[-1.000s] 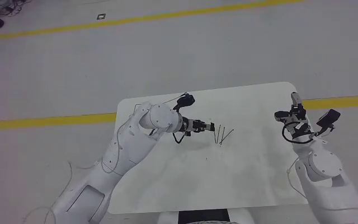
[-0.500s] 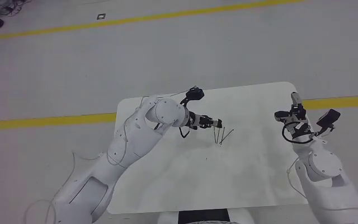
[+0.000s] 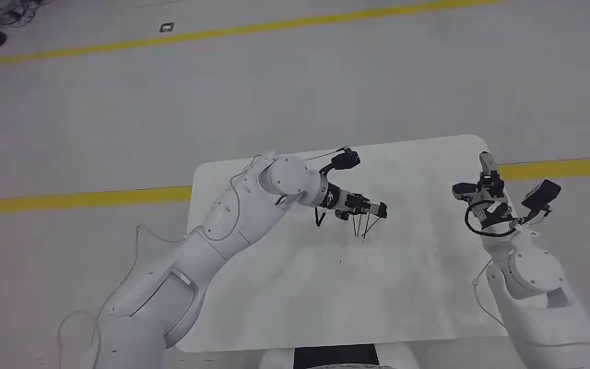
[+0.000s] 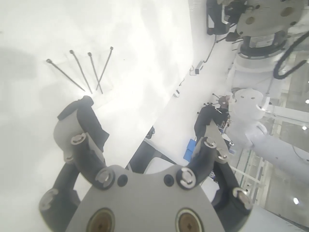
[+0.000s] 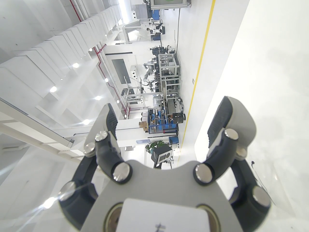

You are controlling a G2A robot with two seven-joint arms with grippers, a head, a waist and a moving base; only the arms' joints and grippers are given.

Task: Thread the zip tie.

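Observation:
Several thin black zip ties [image 4: 83, 73] lie fanned out on the white table [image 3: 415, 277], two of them crossing. In the top view the zip ties [image 3: 365, 225] sit just under my left gripper [image 3: 371, 208]. In the left wrist view my left gripper [image 4: 149, 109] is open, with one dark fingertip [image 4: 85, 100] close to the ties' pointed ends and nothing between the fingers. My right gripper [image 3: 485, 168] rests at the table's right edge, far from the ties. In the right wrist view my right gripper [image 5: 167, 105] is open and holds nothing.
The ties lie mid-table, with bare white surface around them toward the front and right. The table's far edge [image 3: 396, 148] runs behind the left arm. A yellow floor line [image 3: 92, 198] runs past the table.
The left arm has swung right across the table, bringing its gripper from short of the zip ties to right over them. The right arm has not moved.

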